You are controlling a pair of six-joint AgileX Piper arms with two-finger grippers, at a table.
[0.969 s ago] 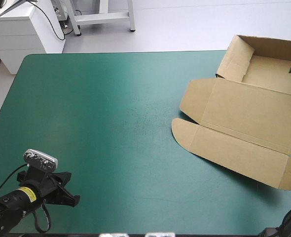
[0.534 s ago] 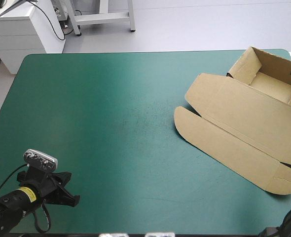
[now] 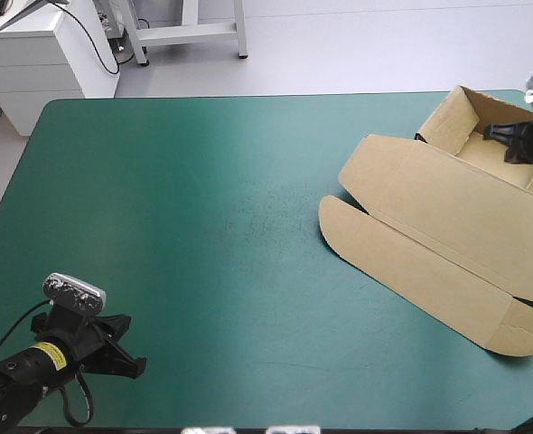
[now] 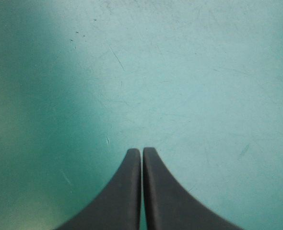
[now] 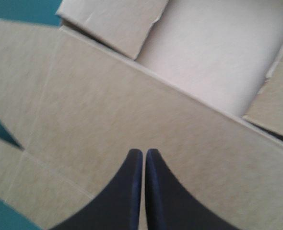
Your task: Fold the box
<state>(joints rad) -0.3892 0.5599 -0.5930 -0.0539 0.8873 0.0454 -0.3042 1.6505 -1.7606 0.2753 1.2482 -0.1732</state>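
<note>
Observer: Box first, where does it lie?

Operator: The box (image 3: 447, 217) is on the right side of the surface (image 3: 203, 226), well apart from my left tool (image 4: 142, 151). Its tray (image 3: 506, 149) sits toward the far right corner with walls up. The lid (image 3: 456, 212) and its rounded front flap (image 3: 402, 267) lie flat, reaching toward the middle.

Observer: And your tools?

Operator: Both closed, tips together, nothing between them. The left hangs over bare teal-green cover near the near left corner. My right tool (image 5: 142, 152) hovers over the box, where the lid meets the tray.

Observer: So what makes the fold go well?

Operator: I judge the tray is formed and the next work is on the lid's creases and the end tab (image 3: 524, 336). A closed tool makes a good pusher: I would press along a crease, not mid-panel, so the board bends where it is scored. The board looks light and may slide on the cover, so I would bring the left tool across to brace the front flap. The risk is shoving the whole box off the right edge.
</note>
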